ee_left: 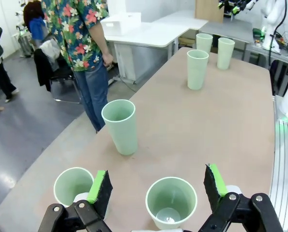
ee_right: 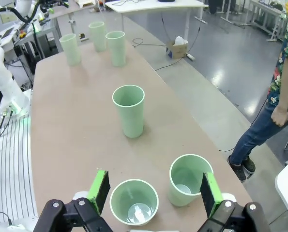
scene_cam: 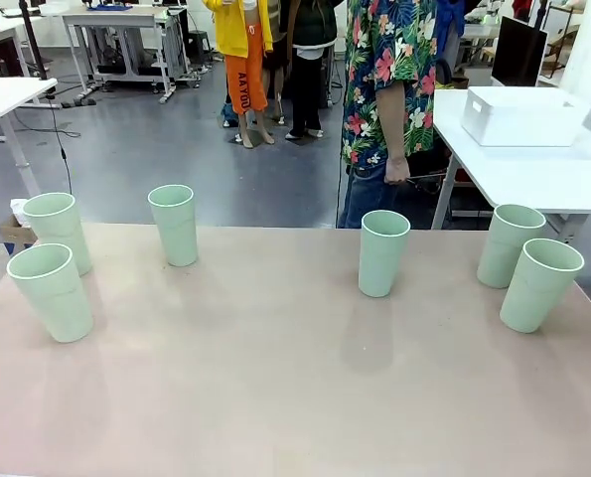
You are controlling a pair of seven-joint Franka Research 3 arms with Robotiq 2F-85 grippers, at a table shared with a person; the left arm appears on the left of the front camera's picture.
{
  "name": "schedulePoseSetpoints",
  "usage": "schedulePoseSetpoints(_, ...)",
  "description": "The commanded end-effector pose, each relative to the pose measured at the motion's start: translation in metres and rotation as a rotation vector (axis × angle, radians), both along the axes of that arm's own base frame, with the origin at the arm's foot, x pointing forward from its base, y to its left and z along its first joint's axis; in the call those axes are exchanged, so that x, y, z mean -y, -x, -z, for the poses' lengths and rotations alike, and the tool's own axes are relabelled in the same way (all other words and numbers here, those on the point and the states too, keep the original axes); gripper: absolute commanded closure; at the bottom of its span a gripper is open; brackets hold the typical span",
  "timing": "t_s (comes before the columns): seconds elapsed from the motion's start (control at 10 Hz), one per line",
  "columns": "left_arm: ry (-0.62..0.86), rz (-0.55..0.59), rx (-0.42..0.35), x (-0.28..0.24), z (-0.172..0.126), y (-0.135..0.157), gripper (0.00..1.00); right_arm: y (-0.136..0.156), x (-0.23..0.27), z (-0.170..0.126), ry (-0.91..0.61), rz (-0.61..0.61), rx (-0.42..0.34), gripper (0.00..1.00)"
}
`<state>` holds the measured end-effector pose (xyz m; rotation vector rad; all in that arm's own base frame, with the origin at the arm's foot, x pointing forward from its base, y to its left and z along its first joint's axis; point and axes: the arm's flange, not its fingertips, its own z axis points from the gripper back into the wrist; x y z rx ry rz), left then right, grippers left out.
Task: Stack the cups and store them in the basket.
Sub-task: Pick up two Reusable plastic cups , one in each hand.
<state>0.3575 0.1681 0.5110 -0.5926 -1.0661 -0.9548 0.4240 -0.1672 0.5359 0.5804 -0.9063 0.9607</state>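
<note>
Mint-green plastic throughout: six cups (scene_cam: 384, 251), all upright, mouth-up and standing apart on the tan table (scene_cam: 275, 397).

Left gripper (ee_left: 157, 187) with jaws spread wide, gripping nothing. Front-left cup (ee_left: 171, 200) directly below and between the jaws. Rear-left cup (ee_left: 73, 186) just outside one green pad (ee_left: 96, 186). Third cup (ee_left: 120, 125) ahead of the fingertips.

Right gripper (ee_right: 153, 191) likewise spread and empty. Front-right cup (ee_right: 134, 202) below the gap. Rear-right cup (ee_right: 187, 178) also within the gap, close to one pad (ee_right: 205, 188). Centre cup (ee_right: 128, 110) straight ahead of the jaws.

White basket (scene_cam: 521, 117) on a separate white side table (scene_cam: 533, 174), well apart from both pairs of jaws. Person (scene_cam: 389, 89) in a floral shirt beyond the table's far edge.
</note>
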Motion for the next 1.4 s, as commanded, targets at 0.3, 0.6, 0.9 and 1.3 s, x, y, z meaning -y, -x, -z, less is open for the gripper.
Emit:
schedulePoseSetpoints(0.3,-0.008,0.014,0.002,0.0016,-0.0011,0.0010,0.00,0.0036,0.0005,0.0010,0.003,0.007,0.007,0.00)
schedulePoseSetpoints(0.6,-0.008,0.014,0.002,0.0016,-0.0011,0.0010,0.00,0.0036,0.0005,0.0010,0.003,0.007,0.007,0.00)
schedulePoseSetpoints(0.9,-0.008,0.014,0.002,0.0016,-0.0011,0.0010,0.00,0.0036,0.0005,0.0010,0.003,0.007,0.007,0.00)
schedulePoseSetpoints(1.3,-0.008,0.014,0.002,0.0016,-0.0011,0.0010,0.00,0.0036,0.0005,0.0010,0.003,0.007,0.007,0.00)
